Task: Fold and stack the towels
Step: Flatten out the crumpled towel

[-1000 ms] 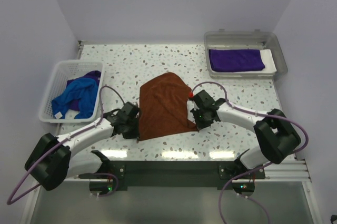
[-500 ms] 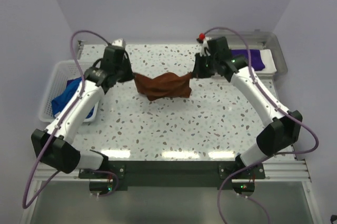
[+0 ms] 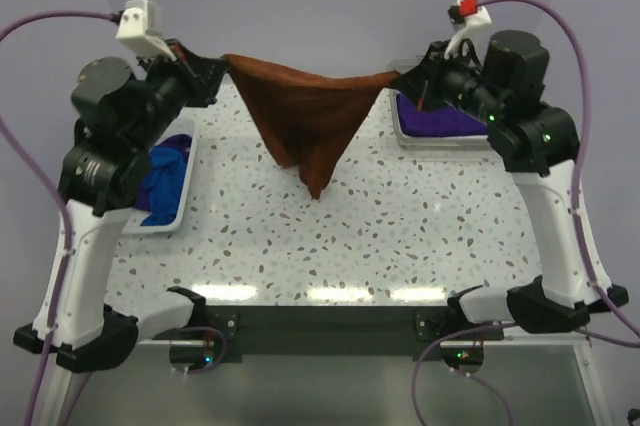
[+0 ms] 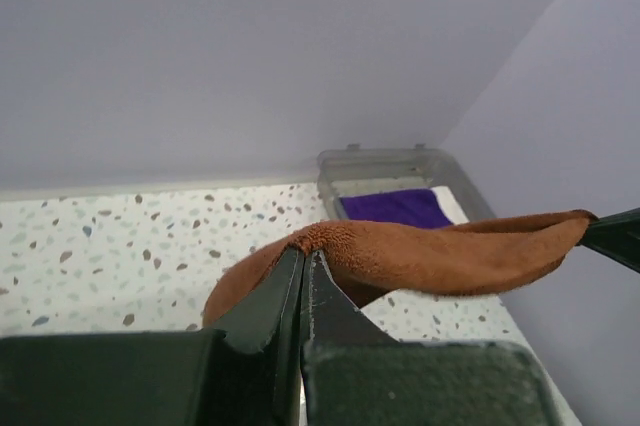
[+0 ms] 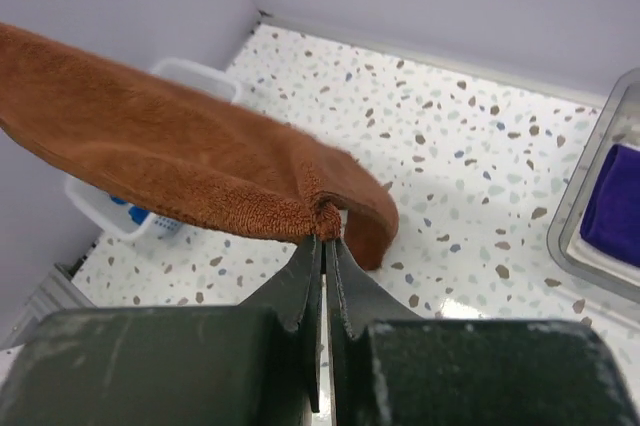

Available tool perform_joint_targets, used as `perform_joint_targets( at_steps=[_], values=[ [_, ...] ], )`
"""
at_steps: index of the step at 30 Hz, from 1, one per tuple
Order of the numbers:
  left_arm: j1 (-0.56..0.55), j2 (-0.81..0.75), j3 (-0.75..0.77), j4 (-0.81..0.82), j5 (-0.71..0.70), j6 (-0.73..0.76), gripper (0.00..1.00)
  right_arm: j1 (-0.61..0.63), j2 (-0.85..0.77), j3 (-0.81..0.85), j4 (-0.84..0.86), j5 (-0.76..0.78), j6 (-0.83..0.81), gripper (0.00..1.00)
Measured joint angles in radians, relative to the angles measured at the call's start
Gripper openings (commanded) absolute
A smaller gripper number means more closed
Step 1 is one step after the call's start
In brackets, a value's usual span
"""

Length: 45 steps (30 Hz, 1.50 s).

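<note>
Nearest, the speckled bench (image 3: 400,246) is seen, and both arms are raised high over it. On the left side of the bench a white basket (image 3: 152,228) is set, partly hidden by the left arm. A blue towel (image 3: 165,174) is piled in it, and a dark purple towel (image 3: 178,144) is tucked just behind the blue one.

Over the middle of the bench the brown towel (image 3: 310,116) is held up in the air. One corner is pinched by the left tool (image 3: 215,71), and another corner is pinched by the right tool (image 3: 408,76). Both tools are clenched on the cloth, with the jaws pressed tight together on its edge. The top edge of the towel is stretched between the two tools, and a small dip is seen in the middle. The rest is hung down in a point over the bench.

Farthest away, at the back right, a grey tray (image 3: 450,144) is placed. A flat purple towel (image 3: 440,121) is laid inside it
</note>
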<state>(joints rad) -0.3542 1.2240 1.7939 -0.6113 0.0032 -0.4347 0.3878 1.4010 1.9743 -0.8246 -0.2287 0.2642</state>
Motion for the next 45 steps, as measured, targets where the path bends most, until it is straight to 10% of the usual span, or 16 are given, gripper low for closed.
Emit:
perform_joint_targets(
  at_steps=[9,23,33,45],
  values=[
    [-0.002,-0.249,0.029,-0.011,0.066,-0.019,0.0,0.009,-0.229,0.03,-0.066,-0.056,0.016,0.0],
    [-0.003,-0.179,0.051,-0.132,-0.002,-0.078,0.0,0.011,-0.226,0.032,-0.09,-0.016,0.069,0.0],
    [0.034,0.306,-0.097,0.092,-0.215,-0.034,0.0,-0.019,0.206,-0.035,0.141,0.134,0.052,0.0],
    [0.168,0.839,0.055,0.176,-0.084,-0.018,0.0,-0.139,0.766,0.151,0.198,0.017,0.087,0.0]
  ],
)
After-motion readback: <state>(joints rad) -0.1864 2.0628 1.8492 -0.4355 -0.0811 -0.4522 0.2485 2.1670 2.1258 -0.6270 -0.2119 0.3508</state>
